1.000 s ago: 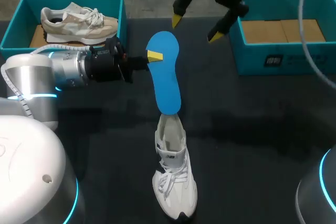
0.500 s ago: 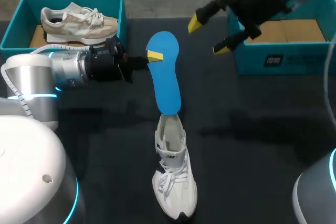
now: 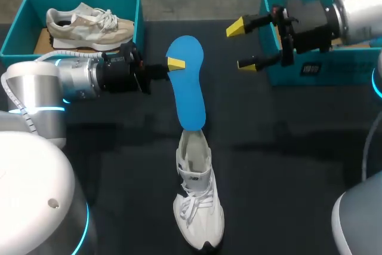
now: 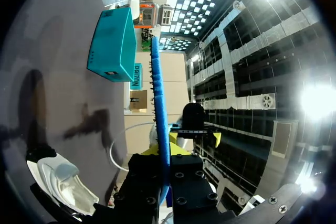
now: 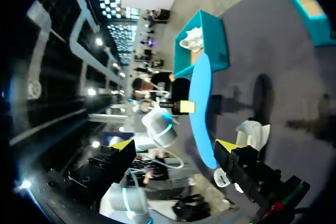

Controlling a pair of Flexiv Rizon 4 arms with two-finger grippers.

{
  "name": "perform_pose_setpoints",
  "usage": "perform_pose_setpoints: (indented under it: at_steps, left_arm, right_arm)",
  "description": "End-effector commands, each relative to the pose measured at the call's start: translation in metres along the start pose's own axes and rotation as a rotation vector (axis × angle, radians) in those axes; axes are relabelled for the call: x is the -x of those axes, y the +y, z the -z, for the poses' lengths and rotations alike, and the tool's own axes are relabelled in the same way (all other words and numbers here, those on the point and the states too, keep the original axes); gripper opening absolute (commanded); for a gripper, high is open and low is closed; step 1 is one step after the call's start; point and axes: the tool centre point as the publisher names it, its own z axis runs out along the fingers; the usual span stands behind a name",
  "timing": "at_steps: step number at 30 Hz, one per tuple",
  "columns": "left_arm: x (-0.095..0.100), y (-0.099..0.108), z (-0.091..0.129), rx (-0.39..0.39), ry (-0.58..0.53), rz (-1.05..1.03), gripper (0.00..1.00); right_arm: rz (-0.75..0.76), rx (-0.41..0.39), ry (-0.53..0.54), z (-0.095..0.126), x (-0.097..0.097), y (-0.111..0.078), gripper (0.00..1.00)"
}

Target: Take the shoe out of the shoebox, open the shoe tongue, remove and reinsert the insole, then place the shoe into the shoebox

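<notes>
A blue insole (image 3: pixel 187 82) hangs in the air over the table's middle, its lower end just above the heel opening of a white shoe (image 3: pixel 197 198) lying on the table. My left gripper (image 3: pixel 173 64) is shut on the insole's upper edge; in the left wrist view the insole (image 4: pixel 159 103) runs edge-on out from between its fingers, with the shoe (image 4: pixel 63 182) off to one side. My right gripper (image 3: pixel 242 46) hovers open and empty to the insole's right, in front of the right box. From the right wrist the insole (image 5: pixel 202 108) and the shoe (image 5: pixel 252 132) show ahead of the open gripper (image 5: pixel 176 150).
A teal shoebox (image 3: pixel 15 31) at the back left holds a second, beige shoe (image 3: pixel 89 26). Another teal box (image 3: pixel 322 70) with a cardboard floor stands at the back right, close behind my right gripper.
My right arm has swung right and turned, its open gripper now pointing left beside the right box. The left arm, the insole and the shoe have stayed still.
</notes>
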Motion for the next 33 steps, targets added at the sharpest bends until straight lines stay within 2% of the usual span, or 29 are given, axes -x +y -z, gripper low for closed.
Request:
perform_pose_setpoints:
  at_steps: [1,7,18,27,29,33]
  left_arm:
    - [0.000,0.000,0.000,0.001,-0.002,0.000,0.00]
    - [0.000,0.000,0.000,0.001,-0.002,0.000,0.00]
    - [0.000,0.000,0.000,0.001,-0.002,0.000,0.00]
    - [0.000,0.000,0.000,0.001,-0.002,0.000,0.00]
    - [-0.008,-0.005,-0.007,-0.009,-0.011,-0.082,0.00]
    - [-0.024,-0.014,-0.011,0.013,0.049,-0.302,0.00]
  right_arm:
    - [-0.021,0.011,0.183,0.000,0.005,0.000,1.00]
    - [-0.021,0.016,0.168,0.003,0.005,0.002,1.00]
    - [-0.112,0.025,0.112,0.008,0.005,0.007,1.00]
    - [-0.109,0.033,0.119,0.010,0.003,0.006,1.00]
    - [-0.109,0.033,0.119,0.010,0.003,0.006,1.00]
    - [-0.109,0.033,0.119,0.010,0.003,0.006,1.00]
